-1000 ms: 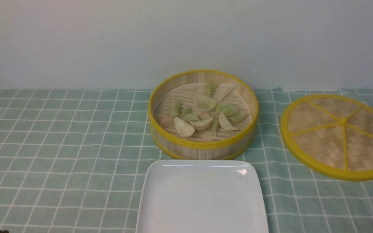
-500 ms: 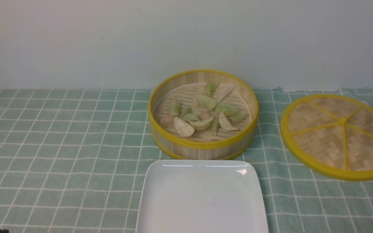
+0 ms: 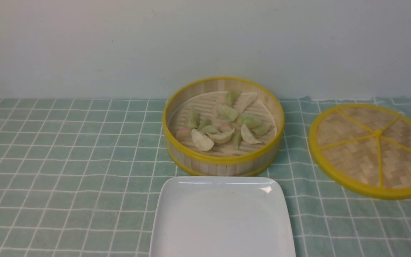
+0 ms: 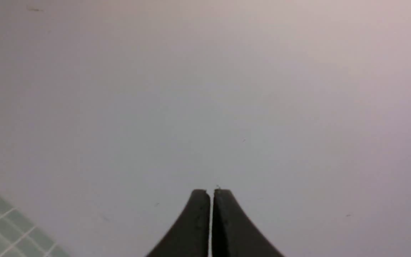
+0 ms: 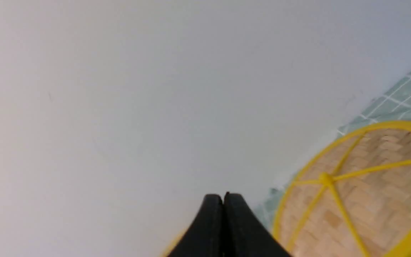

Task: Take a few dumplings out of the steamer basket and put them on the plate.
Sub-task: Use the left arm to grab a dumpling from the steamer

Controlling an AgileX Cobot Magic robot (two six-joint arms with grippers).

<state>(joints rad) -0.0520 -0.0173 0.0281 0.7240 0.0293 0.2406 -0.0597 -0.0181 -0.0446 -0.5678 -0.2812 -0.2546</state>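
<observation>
The round bamboo steamer basket (image 3: 223, 162) with yellow rims stands at the middle of the table. Several pale green, cream and pinkish dumplings (image 3: 223, 125) lie on its slatted floor. Directly in front of it sits the bare white plate (image 3: 222, 217), running off the frame's near edge. Neither arm shows in the front view. In the left wrist view my left gripper (image 4: 211, 192) is shut with nothing in it, facing the pale wall. My right gripper (image 5: 223, 197) is also shut and holds nothing, with the woven lid (image 5: 362, 192) beyond it.
The flat woven lid (image 3: 373, 150) with yellow spokes lies right of the basket. A green checked cloth (image 3: 66, 160) covers the table. A pale wall (image 3: 120, 46) rises close behind the basket.
A small dark tip at the front view's bottom left corner has gone out of view. The basket, dumplings, plate and lid have not moved.
</observation>
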